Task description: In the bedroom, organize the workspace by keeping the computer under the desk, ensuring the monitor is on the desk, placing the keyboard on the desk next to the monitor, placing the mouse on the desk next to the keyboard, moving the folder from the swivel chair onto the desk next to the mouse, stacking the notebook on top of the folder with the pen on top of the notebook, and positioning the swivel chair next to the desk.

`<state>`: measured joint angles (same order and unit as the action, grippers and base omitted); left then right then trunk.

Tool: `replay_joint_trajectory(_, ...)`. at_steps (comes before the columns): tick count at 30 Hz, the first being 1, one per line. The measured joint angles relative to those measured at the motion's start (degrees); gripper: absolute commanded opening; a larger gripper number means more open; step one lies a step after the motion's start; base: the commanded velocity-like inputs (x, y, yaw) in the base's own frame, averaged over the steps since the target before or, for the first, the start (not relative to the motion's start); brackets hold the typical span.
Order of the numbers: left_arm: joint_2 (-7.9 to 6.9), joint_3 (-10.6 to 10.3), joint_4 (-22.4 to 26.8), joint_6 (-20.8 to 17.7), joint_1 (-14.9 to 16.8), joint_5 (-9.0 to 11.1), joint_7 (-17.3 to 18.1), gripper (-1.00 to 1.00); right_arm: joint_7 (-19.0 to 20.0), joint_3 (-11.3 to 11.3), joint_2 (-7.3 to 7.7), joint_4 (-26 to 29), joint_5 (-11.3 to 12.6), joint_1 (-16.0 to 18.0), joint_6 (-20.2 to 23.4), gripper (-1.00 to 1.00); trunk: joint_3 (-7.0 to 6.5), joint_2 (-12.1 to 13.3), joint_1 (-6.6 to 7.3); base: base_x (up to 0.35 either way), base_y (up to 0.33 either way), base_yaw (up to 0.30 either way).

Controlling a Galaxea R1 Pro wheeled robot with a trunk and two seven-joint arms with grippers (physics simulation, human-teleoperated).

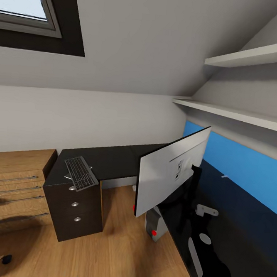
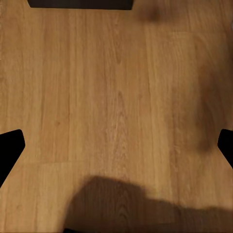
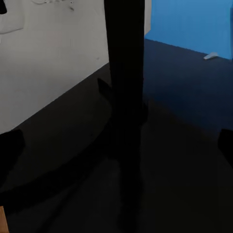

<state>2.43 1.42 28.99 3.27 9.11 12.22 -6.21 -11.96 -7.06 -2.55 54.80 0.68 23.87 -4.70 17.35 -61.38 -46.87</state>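
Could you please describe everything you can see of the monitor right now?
The monitor is a large, wide flat screen seen from behind: a smooth silver-white back with a thin black edge and a small cluster of ports near the middle. A thin black neck joins the back and runs down to the glossy black desk, where its base blends into the dark top. It stands upright, at an angle to the blue wall panel. Its front cannot be seen.

Black fingertips [image 2: 9, 145] at L wrist view edges, same on R [image 3: 9, 150], matte, blunt
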Motion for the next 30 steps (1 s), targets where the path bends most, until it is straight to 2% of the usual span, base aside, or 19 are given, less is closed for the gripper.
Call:
replay_joint_trajectory(12, 0.00, 0.02, -0.46, 0.06, 0.00, -0.02, 0.04, 1.00, -0.04, 0.01, 0.19, -1.04, 0.03, 0.00, -1.99, 1.00, 0.00, 0.00, 0.00, 0.000, 0.058, 0.000)
replay_joint_trajectory(30, 0.00, 0.04, -0.58, 0.00, 0.01, 0.01, 0.00, 1.00, -0.05, -0.02, 0.22, -1.22, -0.05, -0.01, -2.14, 1.00, 0.00, 0.00, 0.00, 0.000, 0.034, 0.000)
